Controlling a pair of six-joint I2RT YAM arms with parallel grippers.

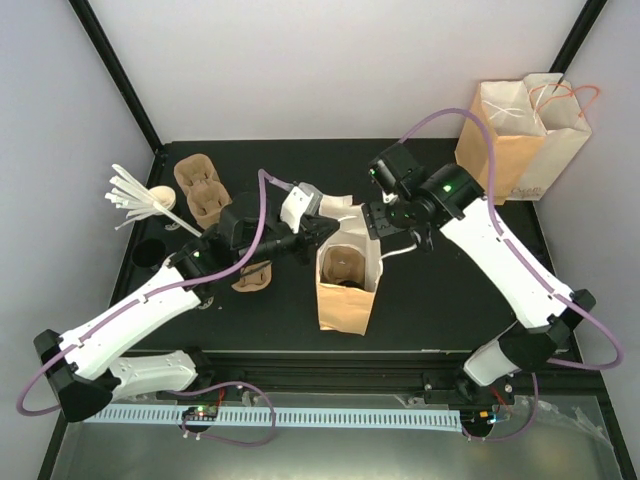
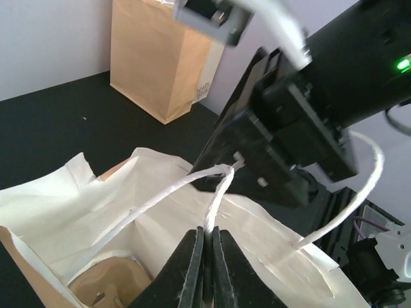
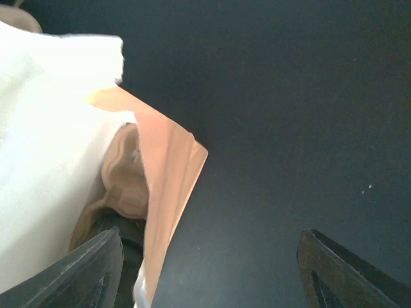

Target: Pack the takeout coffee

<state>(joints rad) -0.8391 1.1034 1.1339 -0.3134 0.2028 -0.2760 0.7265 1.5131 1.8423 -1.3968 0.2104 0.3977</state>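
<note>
The takeout coffee shows only as a dark rounded patch low inside the open paper bag, which stands mid-desk. It sits against a brown pulp carrier. The right wrist view gives this glimpse; the top view also shows the patch, below the carrier's round pocket. The cup wall is hidden, so I cannot tell which way its long axis runs. The dark face seems turned up toward the bag mouth.

The left wrist view alone shows the grip: the left claw is pinched tight on a white cord handle above the bag's mouth. A second cord arcs at the right, its upper end lost behind the other arm. The right claw stands wide with nothing between its fingers, and the bag's corner is just beside one of them.

Counted from the top view, the desk carries:
- three bags, the open one and two upright at the far right corner
- three carriers: one in the bag, a far-left carrier, and a half-hidden carrier under the left arm
- one bundle of white sticks
- one dark disc at the left edge
</note>
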